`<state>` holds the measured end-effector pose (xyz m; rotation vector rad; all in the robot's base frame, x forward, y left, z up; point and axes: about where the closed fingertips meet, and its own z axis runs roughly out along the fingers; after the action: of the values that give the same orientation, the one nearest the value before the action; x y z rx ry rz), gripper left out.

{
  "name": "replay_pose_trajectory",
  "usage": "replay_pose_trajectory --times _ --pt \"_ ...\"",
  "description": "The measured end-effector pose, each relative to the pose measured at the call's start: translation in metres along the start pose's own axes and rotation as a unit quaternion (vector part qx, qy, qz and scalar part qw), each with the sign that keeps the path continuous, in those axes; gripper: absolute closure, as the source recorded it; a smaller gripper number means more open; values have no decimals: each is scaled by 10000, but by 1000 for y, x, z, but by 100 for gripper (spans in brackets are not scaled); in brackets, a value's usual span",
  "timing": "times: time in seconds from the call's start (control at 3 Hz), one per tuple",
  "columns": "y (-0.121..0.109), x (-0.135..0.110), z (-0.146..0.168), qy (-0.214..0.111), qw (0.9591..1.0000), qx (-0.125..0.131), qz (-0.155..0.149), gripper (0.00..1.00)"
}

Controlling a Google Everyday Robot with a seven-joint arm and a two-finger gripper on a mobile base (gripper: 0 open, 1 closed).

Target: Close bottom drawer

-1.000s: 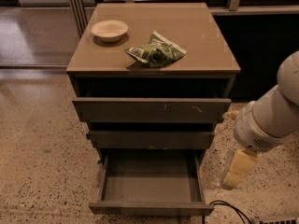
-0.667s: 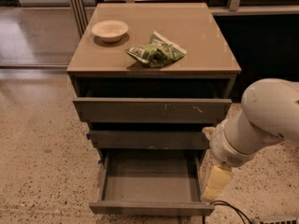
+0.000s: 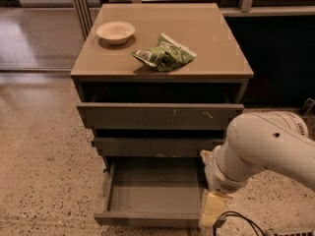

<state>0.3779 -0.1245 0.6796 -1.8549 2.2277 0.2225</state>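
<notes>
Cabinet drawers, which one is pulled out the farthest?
The bottom drawer: its whole tray shows, while the middle drawer and top drawer stick out only slightly. The gripper hangs at its front right corner.

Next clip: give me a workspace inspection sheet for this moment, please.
Surface: cabinet top, tan and glossy.
Job's things: bottom drawer pulled out, nothing seen inside.
Clutter: white bowl and green snack bag on the cabinet top.
Grippers: tool low at the bottom drawer's front right corner.
Cables: black cable on the floor beside the tool.
Surroundings: speckled floor.
</notes>
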Motion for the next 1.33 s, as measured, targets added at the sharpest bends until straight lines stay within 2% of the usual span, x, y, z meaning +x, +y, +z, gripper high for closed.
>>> replay_pose_trajectory --times 0.33,1.0,1.33 --pt "-1 -4 25 -159 9997 -9 184 0" --pt "-26 -35 117 -498 9965 32 669 0" --pt "-6 -24 167 -283 9951 -18 950 0"
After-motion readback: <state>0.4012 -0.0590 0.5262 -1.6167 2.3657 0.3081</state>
